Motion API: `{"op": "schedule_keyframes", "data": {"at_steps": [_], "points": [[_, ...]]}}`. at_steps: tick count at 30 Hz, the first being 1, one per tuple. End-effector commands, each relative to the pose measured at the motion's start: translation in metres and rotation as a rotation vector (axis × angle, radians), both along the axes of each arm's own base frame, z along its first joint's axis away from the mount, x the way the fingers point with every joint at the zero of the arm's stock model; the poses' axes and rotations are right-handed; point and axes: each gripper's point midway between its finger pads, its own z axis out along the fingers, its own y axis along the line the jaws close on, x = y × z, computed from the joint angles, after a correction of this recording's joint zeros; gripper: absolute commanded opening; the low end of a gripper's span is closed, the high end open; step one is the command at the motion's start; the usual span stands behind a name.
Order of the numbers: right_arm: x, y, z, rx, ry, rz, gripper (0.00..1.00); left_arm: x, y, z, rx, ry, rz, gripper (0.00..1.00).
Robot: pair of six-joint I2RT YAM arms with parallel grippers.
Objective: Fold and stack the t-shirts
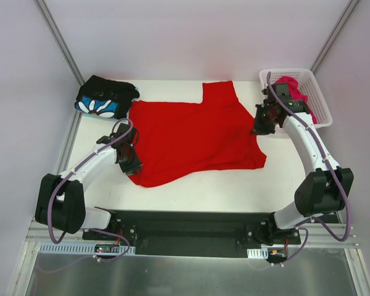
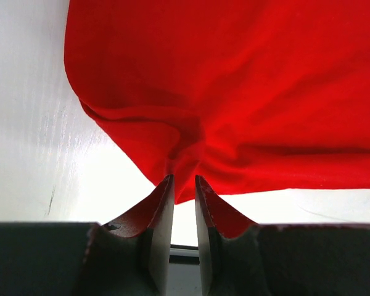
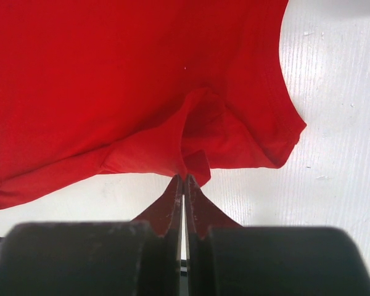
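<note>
Three shirts are on my screens. The red shirt (image 1: 191, 132) lies spread across the middle of the white table (image 1: 203, 191), mostly flat, with one sleeve pointing toward the far edge and the near hem running crooked. The black flower-print shirt (image 1: 103, 98) sits as a folded bundle at the far left corner, just beside the red one's left sleeve. The pink shirt (image 1: 294, 86) is bunched inside the white basket (image 1: 320, 98) at the far right corner.

My left gripper (image 2: 184, 180) is low at the red shirt's near left corner. Its fingers stand a little apart, and a pucker of the hem reaches in between the tips, with creases fanning out from that spot. I see white table through the gap below the cloth.

My right gripper (image 3: 184, 179) is at the shirt's right edge, near the basket. Its fingers are pressed together on nothing, well above the red cloth, which lies in folds below the tips.
</note>
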Motion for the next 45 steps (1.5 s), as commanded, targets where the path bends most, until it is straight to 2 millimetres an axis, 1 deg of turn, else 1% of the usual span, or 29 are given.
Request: {"op": "schedule_keyframes", "data": {"at_steps": [1,8,10,13,14,16,17,19,23,28,33,40,45], "points": [[0.005,0.006,0.016,0.022,-0.047,0.019,0.01,-0.001,-0.003,0.008,-0.001,-0.009,-0.028,0.19],[0.005,0.009,0.02,0.035,-0.059,0.026,0.01,-0.002,0.002,0.001,0.029,0.013,-0.019,0.19],[0.005,0.009,0.02,0.037,-0.058,0.026,0.01,0.002,0.008,-0.001,0.064,0.01,0.003,0.19],[0.006,0.009,0.019,0.035,-0.057,0.026,0.01,0.011,0.007,0.004,0.067,-0.009,0.012,0.19],[0.006,0.008,0.019,0.034,-0.056,0.025,0.01,0.016,0.006,0.009,0.065,-0.024,0.011,0.2],[0.005,0.008,0.019,0.031,-0.058,0.027,0.01,0.021,0.008,0.01,0.085,-0.03,0.003,0.2],[0.005,0.009,0.017,0.032,-0.054,0.029,0.01,0.025,0.009,0.015,0.094,-0.034,-0.001,0.2],[0.004,0.008,0.019,0.033,-0.06,0.03,0.01,0.027,0.012,0.015,0.12,-0.022,-0.008,0.2],[0.003,0.009,0.017,0.036,-0.055,0.032,0.01,0.031,0.011,0.02,0.121,-0.028,-0.01,0.2],[0.003,0.009,0.016,0.039,-0.055,0.031,0.01,0.026,0.009,0.015,0.108,-0.002,-0.008,0.2],[0.001,0.01,0.016,0.047,-0.055,0.03,0.01,0.021,0.005,0.015,0.098,-0.006,-0.015,0.2],[-0.002,0.009,0.016,0.042,-0.058,0.032,0.01,0.008,0.005,-0.006,0.112,0.056,-0.015,0.19],[-0.003,0.01,0.016,0.045,-0.058,0.035,0.01,0.003,0.004,-0.016,0.116,0.076,-0.011,0.19]]}}
